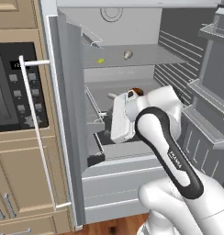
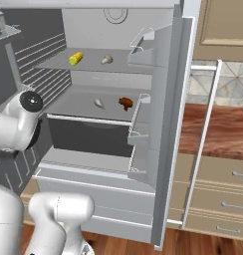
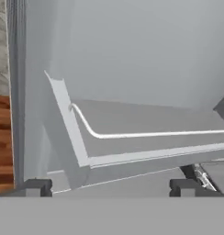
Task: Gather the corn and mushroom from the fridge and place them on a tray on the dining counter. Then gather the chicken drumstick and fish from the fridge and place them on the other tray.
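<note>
Nothing is gathered yet: corn [image 2: 75, 59], mushroom [image 2: 107, 60], fish [image 2: 99, 103] and drumstick [image 2: 125, 103] sit on fridge shelves; the claw [image 3: 111, 186] gapes wide, empty.

Fridge [image 1: 146, 27]: you see it standing open, grey inside, with its doors swung out to your left and right.
Upper shelf [image 1: 146, 57]: you find the corn [image 1: 100, 60], a small yellow-green spot, at the left, and the mushroom [image 1: 127, 54] just right of it, the two apart.
Middle shelf: you catch a brown piece, the chicken drumstick [image 1: 137, 91], peeking above the arm.
Arm [image 1: 171, 156]: it rises from your lower right and bends into the fridge, its white hand at the lower shelves.
Left: a dark oven panel [image 1: 22, 87] sits in tan cabinets [image 1: 26, 179].
</note>
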Tool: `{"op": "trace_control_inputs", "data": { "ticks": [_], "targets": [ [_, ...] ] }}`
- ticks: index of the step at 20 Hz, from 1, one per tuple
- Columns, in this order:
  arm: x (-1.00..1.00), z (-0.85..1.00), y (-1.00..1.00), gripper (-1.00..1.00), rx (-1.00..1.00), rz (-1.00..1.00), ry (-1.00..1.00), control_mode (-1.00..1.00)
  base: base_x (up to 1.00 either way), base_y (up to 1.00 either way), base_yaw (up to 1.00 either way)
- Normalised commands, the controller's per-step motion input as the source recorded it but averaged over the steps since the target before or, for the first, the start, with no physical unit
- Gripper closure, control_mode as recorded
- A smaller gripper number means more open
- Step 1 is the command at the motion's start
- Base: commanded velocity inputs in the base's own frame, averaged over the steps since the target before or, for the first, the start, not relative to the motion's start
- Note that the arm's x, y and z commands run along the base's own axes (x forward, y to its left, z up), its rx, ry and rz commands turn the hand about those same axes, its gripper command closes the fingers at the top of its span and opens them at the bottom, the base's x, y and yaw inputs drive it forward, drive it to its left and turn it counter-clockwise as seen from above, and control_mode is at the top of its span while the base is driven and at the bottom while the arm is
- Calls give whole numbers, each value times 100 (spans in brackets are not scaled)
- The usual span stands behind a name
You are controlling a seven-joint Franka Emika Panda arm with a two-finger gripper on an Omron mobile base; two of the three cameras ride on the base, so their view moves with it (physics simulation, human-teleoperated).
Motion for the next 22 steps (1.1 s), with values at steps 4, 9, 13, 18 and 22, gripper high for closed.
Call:
{"op": "trace_control_inputs", "data": {
  "ticks": [4,9,13,18,22],
  "targets": [
    [71,3,64,-100,4,21,1,-100,0,0,0],
    [54,3,61,-100,1,12,1,-100,0,0,0],
    [-3,-1,51,-100,0,-1,-17,-100,0,0,0],
    [-32,0,18,-100,0,-13,-17,-100,0,0,0],
    [-32,5,-37,-100,0,-6,0,-100,0,0,0]
  ]
}}
